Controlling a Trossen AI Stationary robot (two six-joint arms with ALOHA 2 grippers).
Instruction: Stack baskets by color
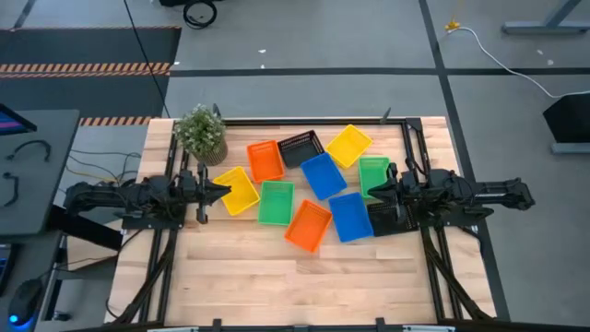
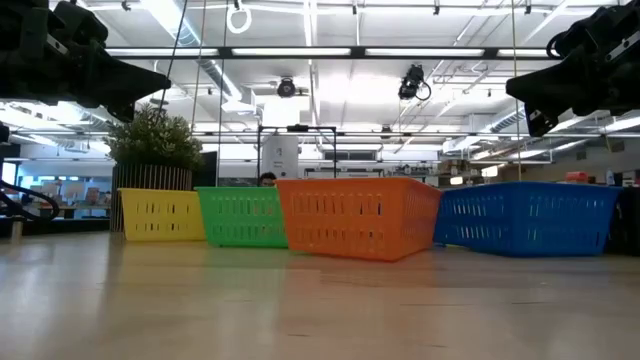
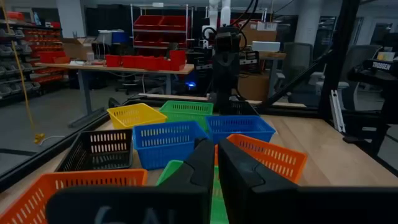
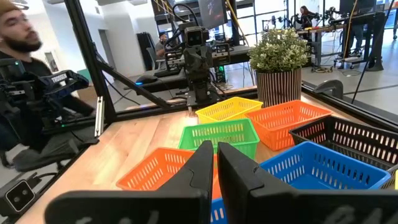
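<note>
Ten baskets lie in a loose cluster on the far half of the wooden table. They are yellow (image 1: pixel 238 189), orange (image 1: pixel 265 160), black (image 1: pixel 300 147), yellow (image 1: pixel 348 145), blue (image 1: pixel 323 175), green (image 1: pixel 373 173), green (image 1: pixel 276 203), orange (image 1: pixel 308 225), blue (image 1: pixel 350 217) and black (image 1: pixel 383 219). Each rests singly on its base. My left gripper (image 1: pixel 224 191) is shut and hangs above the left yellow basket's edge, well over the table (image 2: pixel 165 80). My right gripper (image 1: pixel 373 192) is shut too and hovers high (image 2: pixel 512 90) between the right green and black baskets. Both wrist views show shut fingers (image 3: pixel 216 162) (image 4: pixel 214 163) holding nothing.
A potted plant (image 1: pixel 201 132) stands at the far left corner, behind the left yellow basket. Black frame rails (image 1: pixel 419 148) run along the table's sides. The near half of the table (image 1: pixel 295 286) is bare wood. A person (image 4: pixel 18 31) sits beyond the table's left side.
</note>
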